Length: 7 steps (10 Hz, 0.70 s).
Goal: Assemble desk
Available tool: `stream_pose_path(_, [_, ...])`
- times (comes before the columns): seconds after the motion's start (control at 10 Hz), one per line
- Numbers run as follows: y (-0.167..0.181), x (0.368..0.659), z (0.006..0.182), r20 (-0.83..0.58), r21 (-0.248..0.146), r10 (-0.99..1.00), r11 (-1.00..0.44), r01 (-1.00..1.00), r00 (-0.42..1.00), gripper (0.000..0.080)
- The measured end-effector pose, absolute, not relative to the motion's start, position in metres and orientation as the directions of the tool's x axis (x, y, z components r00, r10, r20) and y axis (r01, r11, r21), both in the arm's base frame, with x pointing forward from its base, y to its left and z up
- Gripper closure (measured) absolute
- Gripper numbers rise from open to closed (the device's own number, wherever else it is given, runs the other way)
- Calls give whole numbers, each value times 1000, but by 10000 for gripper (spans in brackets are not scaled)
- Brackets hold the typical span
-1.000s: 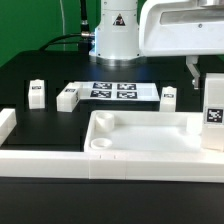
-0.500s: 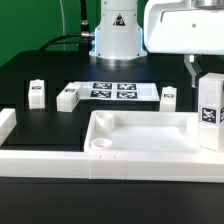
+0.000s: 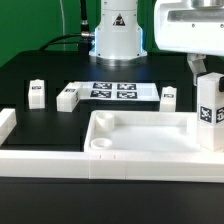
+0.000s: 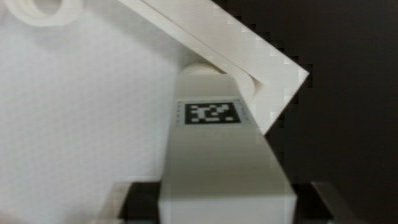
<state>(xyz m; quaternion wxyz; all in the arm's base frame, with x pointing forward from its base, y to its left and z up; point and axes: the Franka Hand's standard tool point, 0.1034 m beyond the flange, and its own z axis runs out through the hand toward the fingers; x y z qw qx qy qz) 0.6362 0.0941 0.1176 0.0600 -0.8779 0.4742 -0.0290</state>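
Clearly upright leg (image 3: 209,112), long axis vertical

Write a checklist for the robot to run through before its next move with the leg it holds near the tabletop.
1. Grip: the gripper is shut on the leg, which sits between its fingers in the wrist view: ok.
2. Leg upright in the exterior view: ok.
3. Leg lined up with a corner hole: the leg hides what lies beneath it: cannot tell.
4. Tabletop lies open side up, and its near socket is free: ok.
5. Spare legs sit beyond the tabletop, apart from it: ok.
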Motion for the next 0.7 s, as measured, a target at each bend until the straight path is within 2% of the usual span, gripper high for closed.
stream_pose_path(0.1, [94,636,117,-1,-132,-817,-572,-810,577,509])
stream_pose_path(0.2, [92,636,117,3,-131,-798,-598,-791,603,289])
stream_pose_path(0.3, [91,636,117,18,-129,-731,-678,-724,682,289])
stream_pose_path(0.4, [93,636,117,33,-124,-651,-756,-643,759,192])
stream_pose_path(0.7, [103,634,115,57,-113,-453,-888,-445,889,157])
